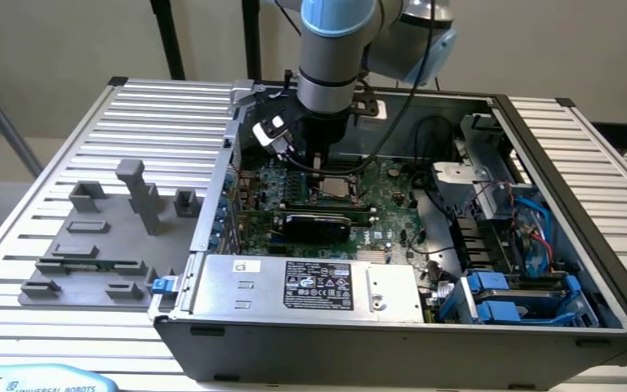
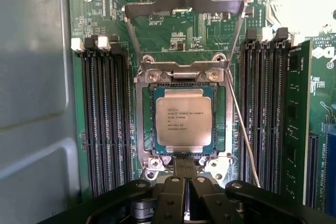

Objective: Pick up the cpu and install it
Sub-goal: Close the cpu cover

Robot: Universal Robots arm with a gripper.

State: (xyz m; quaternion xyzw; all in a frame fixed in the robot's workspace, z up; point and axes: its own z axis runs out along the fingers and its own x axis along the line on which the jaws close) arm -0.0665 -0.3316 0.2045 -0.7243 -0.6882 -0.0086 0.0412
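1. Jaws of the gripper (image 2: 185, 162) stood pressed together, holding nothing.
2. The gripper (image 1: 317, 163) hung from the arm (image 1: 335, 49) inside the open computer case (image 1: 401, 347), toward its far side, pointing down at the board.
3. The cpu (image 2: 184, 119) lay flat and square in the socket frame (image 2: 184, 75), its silvery top with printed text facing up. It sat free of the gripper, just beyond the closed tips, which hovered over one edge of the socket. Whether the tips touched that edge could not be told.
4. In the exterior view the cpu (image 1: 341, 189) sat just below the closed tips and slightly to the right.
5. The load plate (image 2: 184, 2) was swung up and open on the side of the socket away from the tips, and the thin wire lever (image 2: 244, 135) slanted free beside the frame.
6. Black memory slots (image 2: 102, 124) flanked the socket on both sides of the green motherboard (image 2: 173, 38).
7. A silver power supply (image 1: 308, 286) filled the near part of the case.
8. Grey blocks (image 1: 128, 196) stood on the slatted table (image 1: 161, 106), on the exterior view's left, close beside the case.
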